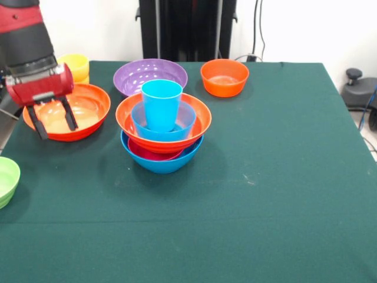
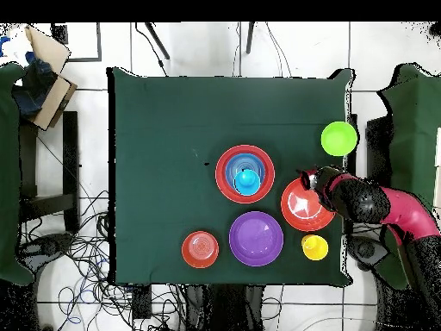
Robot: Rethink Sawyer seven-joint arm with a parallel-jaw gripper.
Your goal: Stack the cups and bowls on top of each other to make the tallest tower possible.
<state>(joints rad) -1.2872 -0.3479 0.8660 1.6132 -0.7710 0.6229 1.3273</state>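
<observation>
Tower [image 1: 162, 127] sits near the middle of your green worktop [image 1: 265, 194]: a large blue bowl [image 1: 162, 160] at the bottom, a magenta bowl [image 1: 150, 153] inside it, then a large orange bowl [image 1: 197, 121], a medium blue bowl [image 1: 185, 121], and the sky-blue cup [image 1: 161, 103] standing upright on top. No writing or label is readable anywhere.

Your hand [image 1: 54, 122] hangs over the second large orange bowl [image 1: 88, 115], its two black fingers [image 1: 69, 115] spread apart and holding nothing; whether the tips touch the bowl you cannot tell. The yellow cup [image 1: 75, 66] stands just behind that bowl. The purple bowl [image 1: 150, 73] is just behind the tower, the small orange bowl [image 1: 224, 76] beside it, and the lime green bowl [image 1: 7, 180] at the worktop's edge.
</observation>
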